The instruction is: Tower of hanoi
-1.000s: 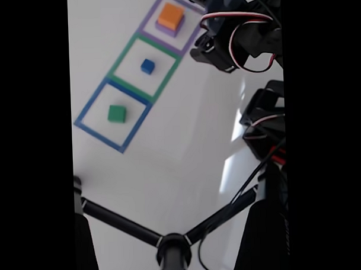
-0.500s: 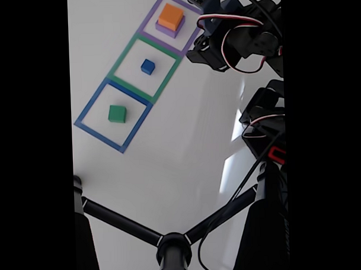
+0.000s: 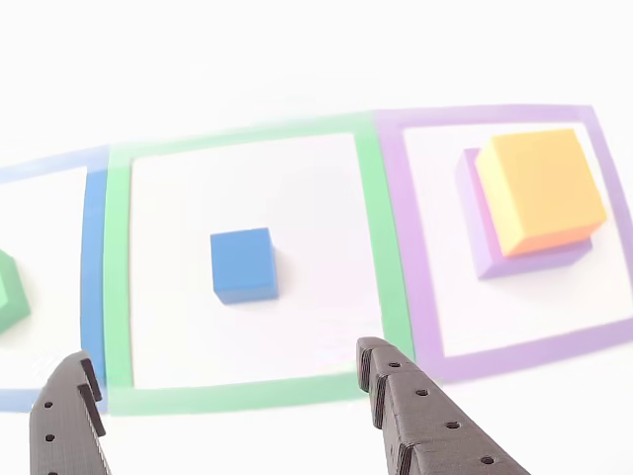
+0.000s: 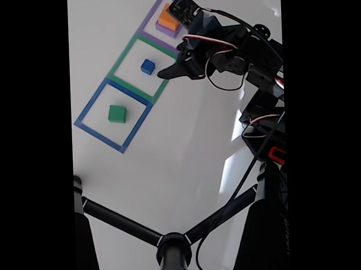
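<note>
The small blue block (image 3: 243, 264) (image 4: 147, 66) sits alone inside the green taped outline (image 3: 371, 228). Inside the purple taped outline (image 3: 415, 247), the orange block (image 3: 542, 188) (image 4: 167, 18) rests on the bigger purple block (image 3: 477, 237) (image 4: 163, 28). The green block (image 3: 8, 292) (image 4: 116, 113) lies in the blue taped outline (image 4: 87, 105). My gripper (image 3: 220, 356) (image 4: 165, 73) is open with nothing between its fingers. It hovers just short of the blue block, at the near edge of the green outline.
The arm's body and cables (image 4: 249, 55) fill the right side of the fixed view. A black tripod (image 4: 172, 248) spreads its legs across the lower part of that view. The white table (image 4: 181, 147) lies bare between the outlines and the tripod.
The arm has swung down and to the left in the fixed view. Its gripper now points at the green outline beside the blue block. The blocks have not moved.
</note>
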Robot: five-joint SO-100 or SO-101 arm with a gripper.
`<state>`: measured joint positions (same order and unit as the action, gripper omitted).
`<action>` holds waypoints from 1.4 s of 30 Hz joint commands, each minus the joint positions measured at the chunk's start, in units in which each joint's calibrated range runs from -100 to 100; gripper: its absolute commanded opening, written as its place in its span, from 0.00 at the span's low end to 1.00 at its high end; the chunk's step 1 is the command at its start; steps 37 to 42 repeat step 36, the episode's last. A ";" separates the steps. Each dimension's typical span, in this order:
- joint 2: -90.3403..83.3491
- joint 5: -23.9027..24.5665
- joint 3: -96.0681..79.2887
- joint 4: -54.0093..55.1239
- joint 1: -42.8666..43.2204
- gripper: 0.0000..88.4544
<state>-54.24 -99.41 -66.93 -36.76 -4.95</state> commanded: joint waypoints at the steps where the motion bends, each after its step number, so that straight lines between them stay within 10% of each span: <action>1: 4.30 -0.59 -5.34 17.00 -0.80 0.36; 27: 50.16 -0.59 -11.80 78.70 2.36 0.35; 42: 57.75 -0.59 -9.62 84.61 2.08 0.35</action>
